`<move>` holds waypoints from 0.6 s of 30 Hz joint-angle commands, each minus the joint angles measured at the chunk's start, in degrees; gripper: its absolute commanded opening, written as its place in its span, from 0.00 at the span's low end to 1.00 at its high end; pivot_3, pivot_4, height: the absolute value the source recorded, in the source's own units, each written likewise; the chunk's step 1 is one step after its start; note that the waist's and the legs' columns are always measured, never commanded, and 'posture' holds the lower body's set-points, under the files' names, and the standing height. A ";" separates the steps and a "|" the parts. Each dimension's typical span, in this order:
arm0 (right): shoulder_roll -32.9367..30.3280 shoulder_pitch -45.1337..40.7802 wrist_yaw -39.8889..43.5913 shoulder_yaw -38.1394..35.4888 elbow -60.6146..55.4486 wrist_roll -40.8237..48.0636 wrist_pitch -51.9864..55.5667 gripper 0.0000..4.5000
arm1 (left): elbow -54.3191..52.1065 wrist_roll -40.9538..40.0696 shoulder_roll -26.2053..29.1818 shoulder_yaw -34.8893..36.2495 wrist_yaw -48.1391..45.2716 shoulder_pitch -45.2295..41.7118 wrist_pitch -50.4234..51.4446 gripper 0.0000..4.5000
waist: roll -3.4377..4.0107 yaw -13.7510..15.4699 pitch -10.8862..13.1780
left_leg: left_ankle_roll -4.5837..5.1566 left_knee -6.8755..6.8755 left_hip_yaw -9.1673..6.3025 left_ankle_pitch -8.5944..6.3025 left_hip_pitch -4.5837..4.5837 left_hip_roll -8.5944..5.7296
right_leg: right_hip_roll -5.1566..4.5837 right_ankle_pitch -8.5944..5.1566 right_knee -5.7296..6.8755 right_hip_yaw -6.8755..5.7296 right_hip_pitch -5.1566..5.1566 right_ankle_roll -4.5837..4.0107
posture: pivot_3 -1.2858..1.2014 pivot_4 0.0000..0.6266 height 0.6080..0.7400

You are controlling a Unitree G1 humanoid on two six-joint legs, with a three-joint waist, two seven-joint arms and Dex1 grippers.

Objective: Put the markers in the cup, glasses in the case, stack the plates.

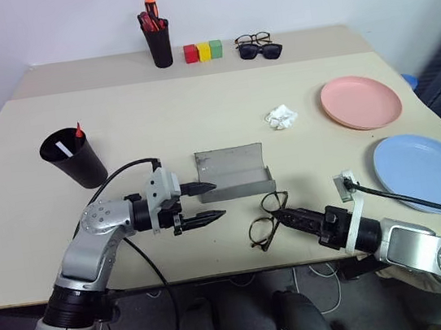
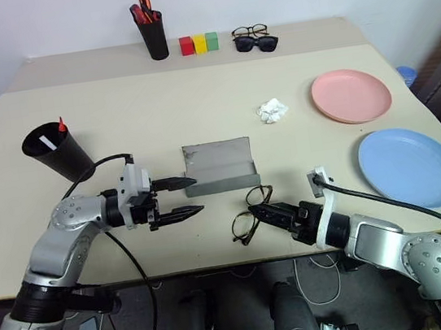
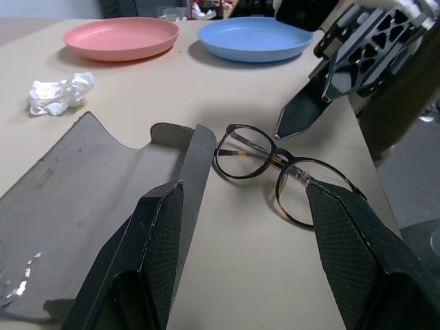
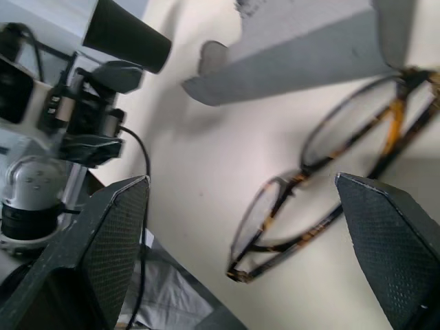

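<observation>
The thin dark-rimmed glasses (image 1: pixel 265 220) lie folded on the beige table (image 1: pixel 156 116) near its front edge, just beside the near right corner of the open grey felt clamshell case (image 1: pixel 232 171). The right gripper (image 1: pixel 287 215), jaws spread wide and empty, points at them from the right, while the left gripper (image 1: pixel 207 201), jaws parted and holding nothing, hangs at the case's left end. A likely slip: the right fingers closing on a lens or a slim temple could skid the glasses toward the near edge, or nudge the light, unsteadied case aside.
</observation>
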 commanded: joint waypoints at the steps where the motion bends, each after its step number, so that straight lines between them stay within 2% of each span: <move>1: 0.67 -0.82 2.08 -0.36 0.18 -0.73 0.99 0.98 | -2.95 -2.36 1.35 2.52 -2.17 0.84 -1.66 0.64 | 0.00 -0.01 0.00 | 0.00 0.00 0.00 0.00 0.00 0.00 | 0.00 0.00 0.00 0.00 -0.01 0.00 | 0.52 0.24 1.00; 6: 2.07 -2.08 3.12 0.30 1.43 -2.34 2.12 0.98 | -1.71 -4.28 3.76 4.93 -7.61 2.98 -5.30 0.64 | 0.01 -0.02 0.00 | -0.01 -0.02 0.00 -0.01 0.00 0.01 | 0.00 0.00 -0.01 0.00 -0.03 0.00 | 0.52 0.24 1.00; 9: 3.09 -2.98 3.74 0.69 1.92 -3.29 2.96 0.98 | 0.42 -8.52 6.96 7.47 -14.01 3.92 -4.15 0.64 | 0.04 -0.25 0.02 | -0.01 -0.05 0.02 -0.01 0.00 0.04 | 0.00 0.00 -0.02 0.00 -0.08 0.00 | 0.52 0.24 1.00; 13: 4.38 -3.77 4.43 1.16 2.75 -4.78 3.59 0.98 | 2.95 -9.45 11.25 8.13 -19.69 3.45 -2.61 0.64 | 0.04 -0.11 0.03 | -0.01 -0.07 0.04 -0.01 -0.03 0.04 | -0.01 0.00 -0.04 0.00 -0.11 -0.01 | 0.52 0.24 1.00; 18: 6.32 -4.90 4.62 1.46 3.12 -5.99 4.36 0.98 | 4.76 -9.34 11.57 8.30 -21.62 2.87 -3.75 0.64 | 0.06 -0.04 0.04 | -0.02 -0.09 0.06 -0.02 -0.10 0.04 | -0.03 0.03 -0.24 0.00 -0.10 -0.06 | 0.52 0.24 1.00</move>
